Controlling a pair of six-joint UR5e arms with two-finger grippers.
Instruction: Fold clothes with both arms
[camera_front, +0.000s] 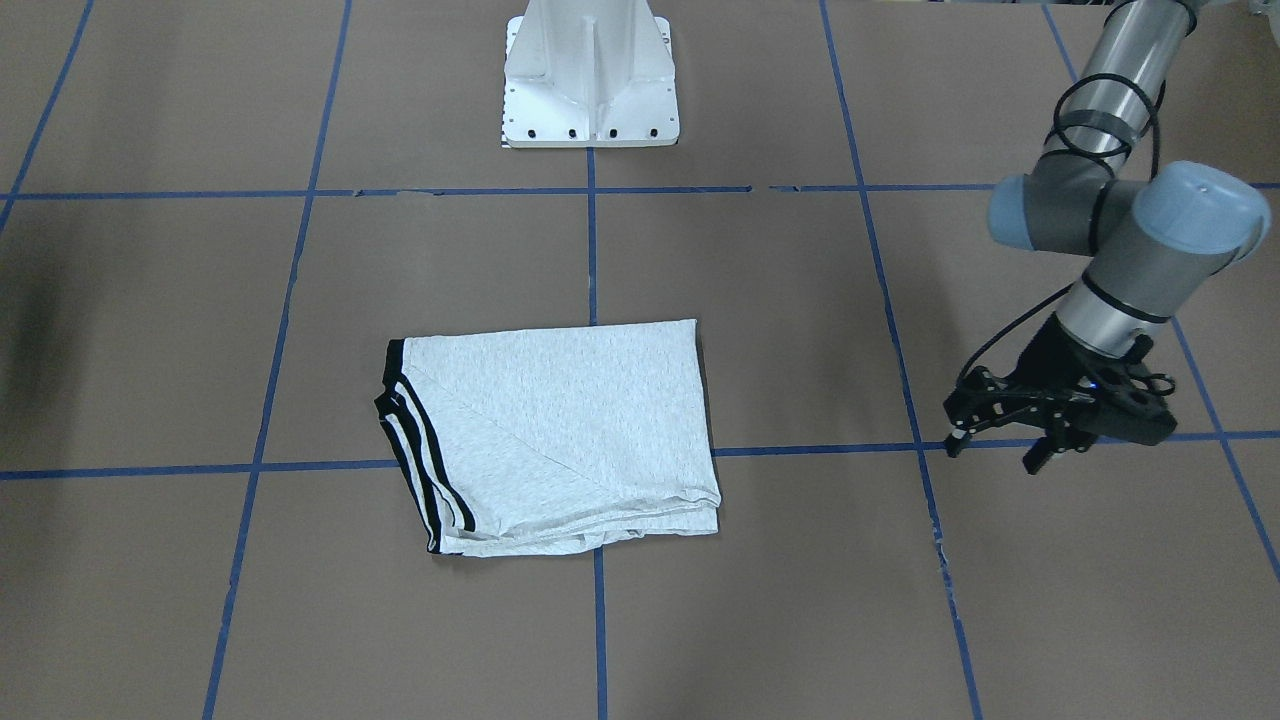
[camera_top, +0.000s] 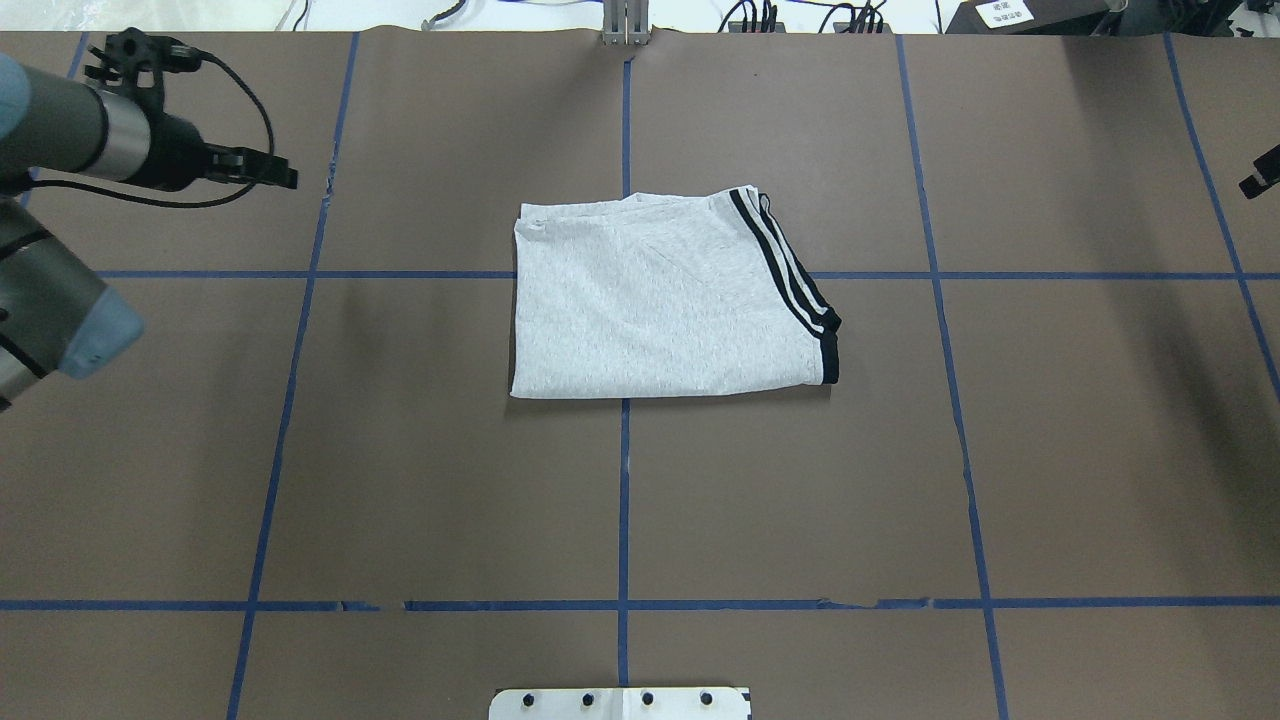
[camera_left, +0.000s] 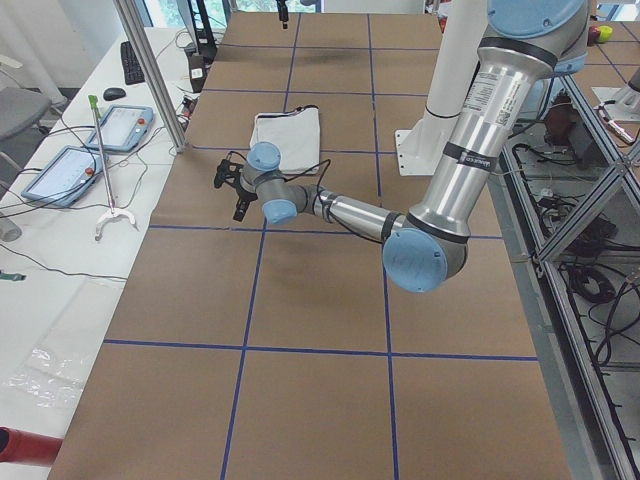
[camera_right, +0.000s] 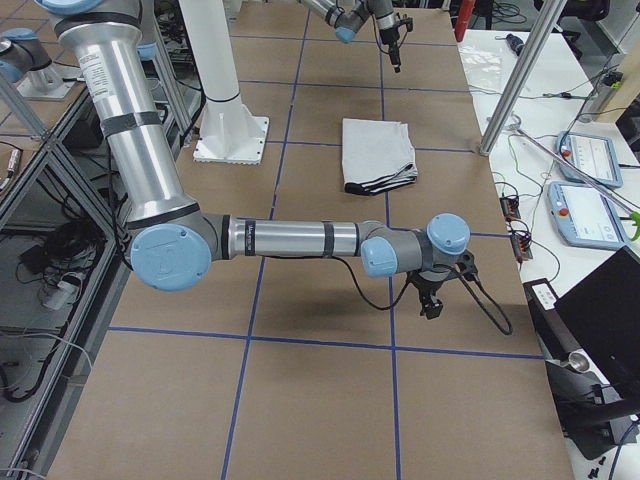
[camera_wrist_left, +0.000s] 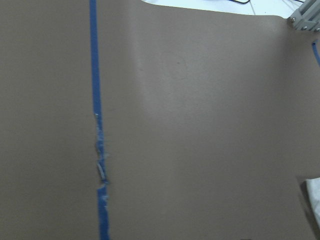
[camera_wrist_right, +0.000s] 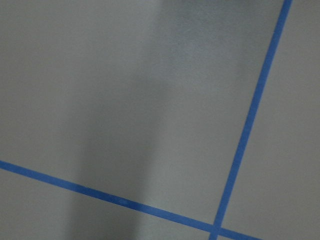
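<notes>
The light heather-grey T-shirt (camera_front: 560, 435) lies folded into a rectangle at the middle of the table, its black double stripes along one short edge. It also shows in the overhead view (camera_top: 660, 300). No print shows. My left gripper (camera_front: 995, 452) hangs low over bare brown paper well off to the shirt's side, jaws open and empty; it also shows in the overhead view (camera_top: 283, 170). Only a tip of my right gripper (camera_top: 1260, 176) shows at the overhead view's right edge, far from the shirt. In the right side view it (camera_right: 432, 303) points down at the paper; it is open and empty.
The white pedestal base (camera_front: 590, 100) stands at the robot's side of the table. Blue tape lines (camera_top: 624, 500) grid the brown paper. A metal post (camera_left: 150, 75) and side tables with tablets (camera_left: 118, 127) border the far edge.
</notes>
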